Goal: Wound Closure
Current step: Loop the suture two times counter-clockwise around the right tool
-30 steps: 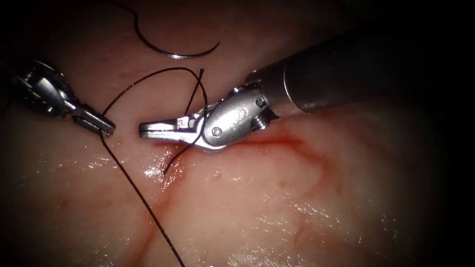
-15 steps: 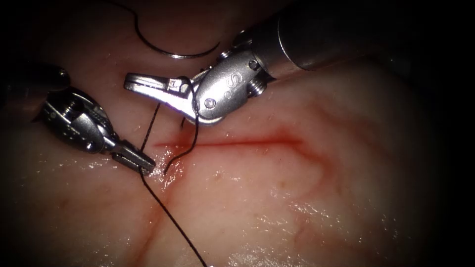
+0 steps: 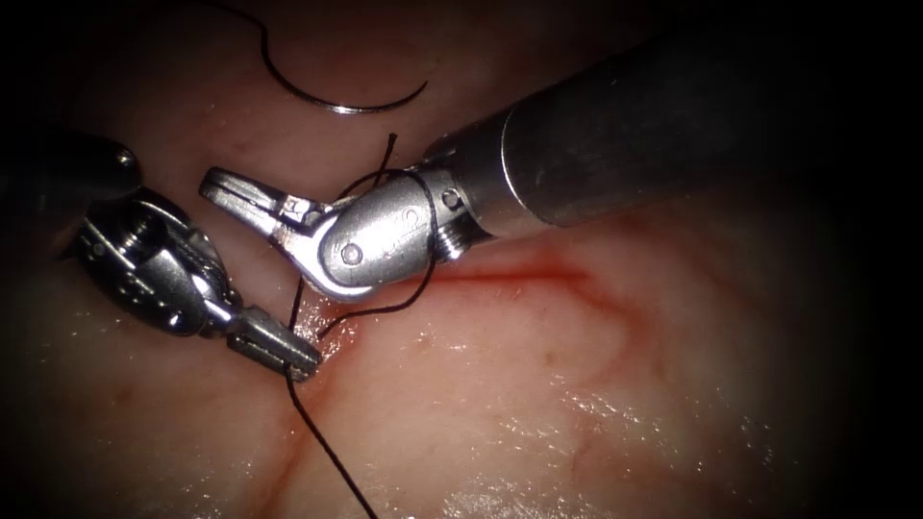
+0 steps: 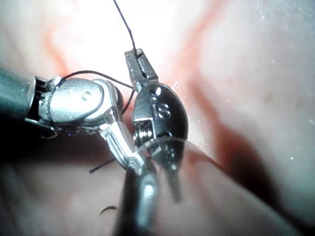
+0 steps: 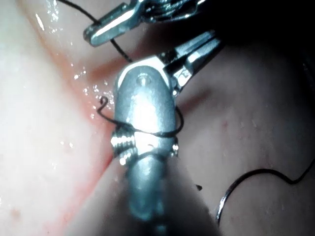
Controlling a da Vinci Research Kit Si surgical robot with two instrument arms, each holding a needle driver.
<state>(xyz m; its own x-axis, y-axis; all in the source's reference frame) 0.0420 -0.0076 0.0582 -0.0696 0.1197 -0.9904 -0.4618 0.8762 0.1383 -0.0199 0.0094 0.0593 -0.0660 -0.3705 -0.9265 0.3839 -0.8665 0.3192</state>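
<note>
At the left end of the cut, my left tool (image 3: 298,360) has its jaws pressed tight together on the thread (image 3: 327,459). I see the same pinch in the left wrist view, where the left tool (image 4: 136,56) has the thread (image 4: 124,22) running away from its tip. From that pinch, the dark thread goes down over the tissue (image 3: 538,404) toward the near edge, and another part goes up toward my other tool.

My right tool (image 3: 229,187) is just above the cut (image 3: 519,276), with its tip pointing left. Its jaws are a little bit apart and I see nothing held between them. The thread makes a loop around the wrist of this tool, just behind the jaws. In the right wrist view, that loop of thread (image 5: 165,133) goes across the right tool (image 5: 197,49) near its joint. A short loose end of thread sticks up beside the shaft.

The curved needle (image 3: 327,96) lies flat on the tissue, well above the cut and apart from both tools. It isn't stuck into the tissue and neither tool holds it. I also see the needle (image 5: 246,187) lying on the tissue in the right wrist view.

Red fluid (image 3: 567,284) marks the line of the cut and runs down from its left end.
</note>
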